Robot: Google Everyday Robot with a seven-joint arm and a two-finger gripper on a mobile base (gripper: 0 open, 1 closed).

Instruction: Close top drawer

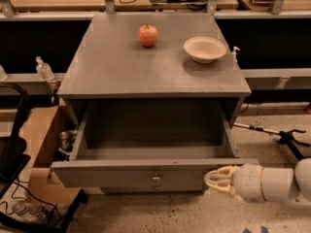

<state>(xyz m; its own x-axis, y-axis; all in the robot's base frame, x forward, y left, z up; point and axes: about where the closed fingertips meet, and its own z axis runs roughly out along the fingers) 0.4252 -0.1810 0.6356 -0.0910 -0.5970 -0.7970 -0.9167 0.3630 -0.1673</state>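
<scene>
The top drawer [121, 174] of the grey cabinet [146, 72] stands pulled far out, and its inside shows nothing in it. Its flat front faces me low in the camera view, with a small metal knob [156, 179] at its centre. My gripper [217, 180], cream-coloured on a white arm, comes in from the lower right. It sits right at the right end of the drawer front, at about the front's height. The lower part of the cabinet is mostly hidden beneath the open drawer.
A red apple [147, 35] and a beige bowl [205, 49] sit on the cabinet top. A cardboard box [41, 144] and a black chair [12, 152] stand on the left. A black stand [284, 136] lies on the floor at the right.
</scene>
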